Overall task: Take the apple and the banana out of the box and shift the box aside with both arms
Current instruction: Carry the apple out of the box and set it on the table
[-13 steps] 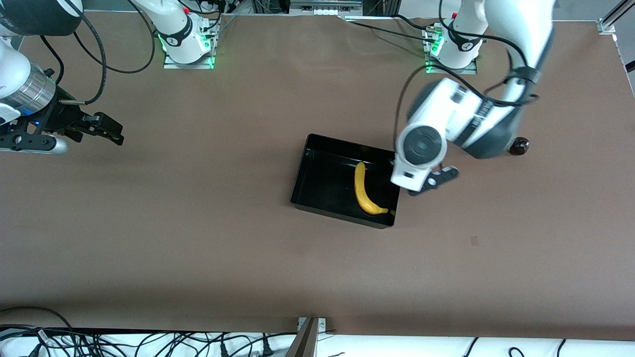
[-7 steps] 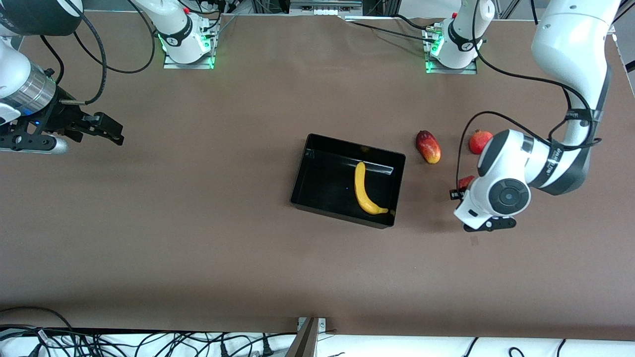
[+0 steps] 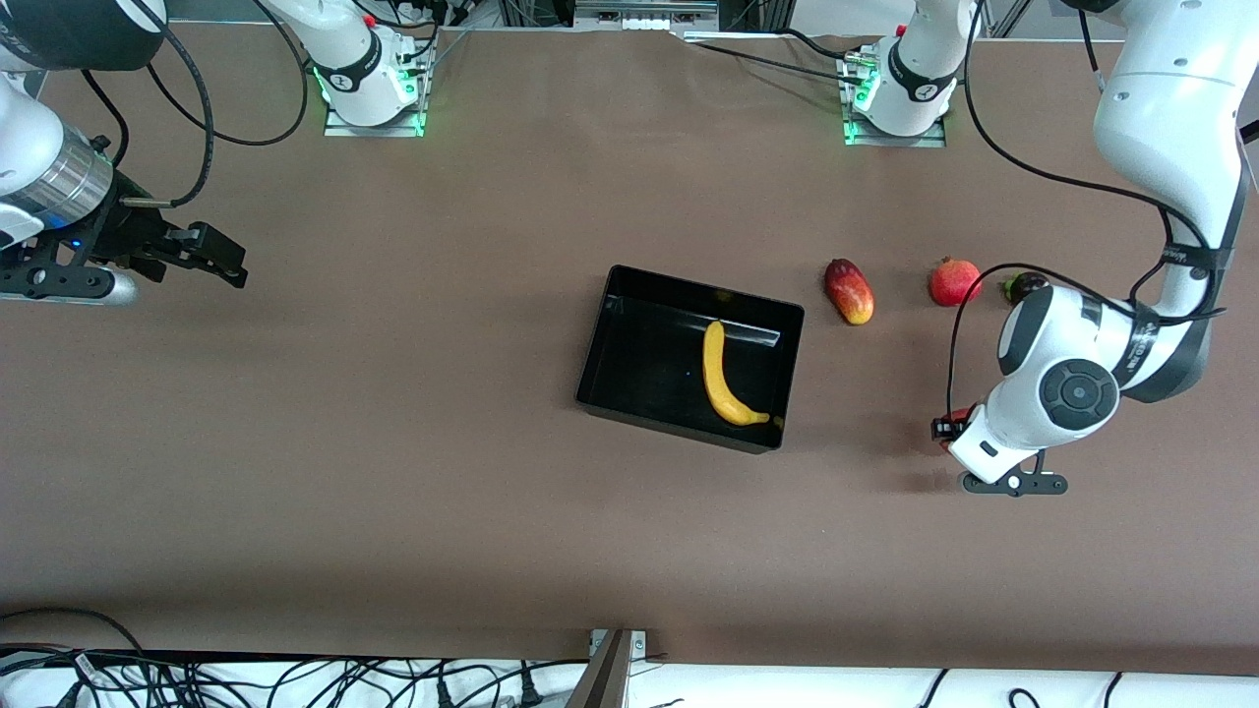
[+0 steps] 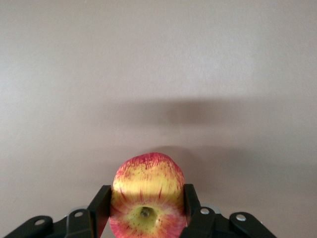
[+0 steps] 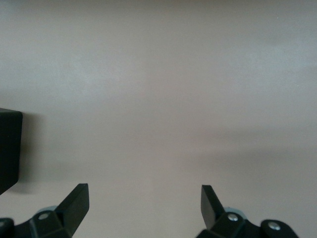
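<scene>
The small red apple with yellow streaks (image 4: pixel 147 176) sits between the fingers (image 4: pixel 101 206) of my left gripper (image 3: pixel 947 430), which is shut on it above bare table, toward the left arm's end from the box. The glossy black box (image 3: pixel 639 354) lies mid-table, and the long yellow banana (image 3: pixel 723 379) rests inside it along the wall toward the left arm's end. My right gripper (image 3: pixel 211 261) waits open and empty above the table at the right arm's end. One corner of the box (image 5: pixel 10 148) shows in the right wrist view.
Between the box and the left arm lie an oblong red-yellow fruit (image 3: pixel 849 291), a round red fruit with a crown (image 3: pixel 953 281) and a small dark fruit (image 3: pixel 1023 286), all farther from the front camera than the held apple.
The left arm has swung from over the box's edge out toward its own end of the table, and the apple is now in its gripper. The right arm has not moved.
</scene>
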